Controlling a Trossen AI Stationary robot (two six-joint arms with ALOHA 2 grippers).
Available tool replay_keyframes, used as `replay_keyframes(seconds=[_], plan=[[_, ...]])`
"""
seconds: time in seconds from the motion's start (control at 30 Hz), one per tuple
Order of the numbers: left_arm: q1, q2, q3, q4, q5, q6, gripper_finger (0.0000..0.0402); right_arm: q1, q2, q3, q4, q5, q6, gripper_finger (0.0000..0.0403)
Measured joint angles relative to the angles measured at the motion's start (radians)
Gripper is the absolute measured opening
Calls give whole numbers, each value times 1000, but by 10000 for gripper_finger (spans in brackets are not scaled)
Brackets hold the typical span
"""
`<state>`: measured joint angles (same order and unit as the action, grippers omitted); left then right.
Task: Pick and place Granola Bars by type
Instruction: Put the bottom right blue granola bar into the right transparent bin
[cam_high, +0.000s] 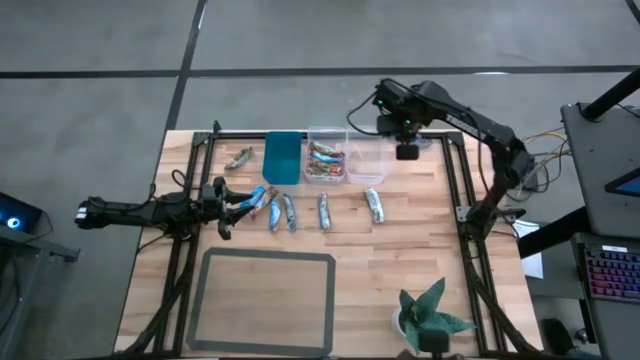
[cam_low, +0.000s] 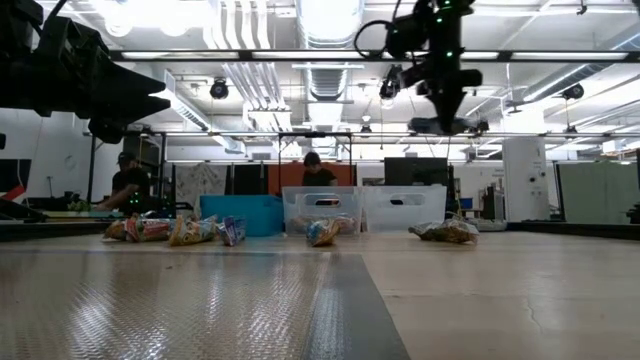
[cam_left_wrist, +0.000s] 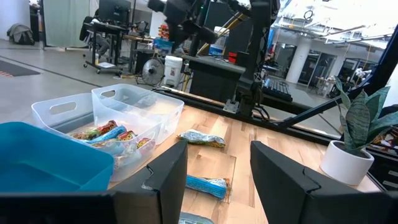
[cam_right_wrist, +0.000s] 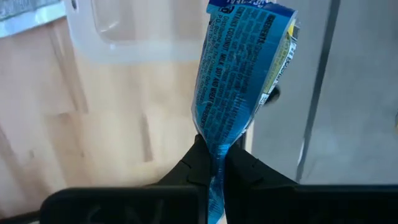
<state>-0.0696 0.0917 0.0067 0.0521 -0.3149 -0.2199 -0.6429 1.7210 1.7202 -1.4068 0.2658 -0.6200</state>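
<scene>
My right gripper (cam_high: 400, 140) is high over the table's far right, beside the empty clear bin (cam_high: 366, 160), and is shut on a bright blue granola bar (cam_right_wrist: 245, 81). My left gripper (cam_high: 228, 203) is partly open and raised at the left end of a row of bars. A blue bar (cam_left_wrist: 208, 185) lies flat on the table just beyond its fingers. A greenish-silver bar (cam_left_wrist: 202, 139) lies farther along. The row (cam_high: 290, 212) holds several bars, and one more bar (cam_high: 240, 157) lies by the teal bin (cam_high: 283, 158). The middle clear bin (cam_high: 326, 160) holds multicoloured bars. My right gripper pinches the blue bar's crimped wrapper end (cam_right_wrist: 214, 155) between its two fingers. The fingers point down. The bar hangs below them, lifted clear of the table and the bin.
A grey-framed mat (cam_high: 268, 300) lies at the near left and a potted plant (cam_high: 430, 312) stands at the near right. Black frame rails (cam_high: 455, 180) run along the table's sides. People show in the room beyond the table (cam_low: 318, 170).
</scene>
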Motion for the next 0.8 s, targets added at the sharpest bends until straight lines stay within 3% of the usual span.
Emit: replay_keyframes(seconds=[0.4,0.5,0.8], plan=[[0,0,0,0,0,0,158,75,204,187,15,-43,-154,8],[0,0,0,0,0,0,159,94,229,189,17,-93,-174,8],[0,0,0,0,0,0,159,140,263,98,62,-111,-201,8]])
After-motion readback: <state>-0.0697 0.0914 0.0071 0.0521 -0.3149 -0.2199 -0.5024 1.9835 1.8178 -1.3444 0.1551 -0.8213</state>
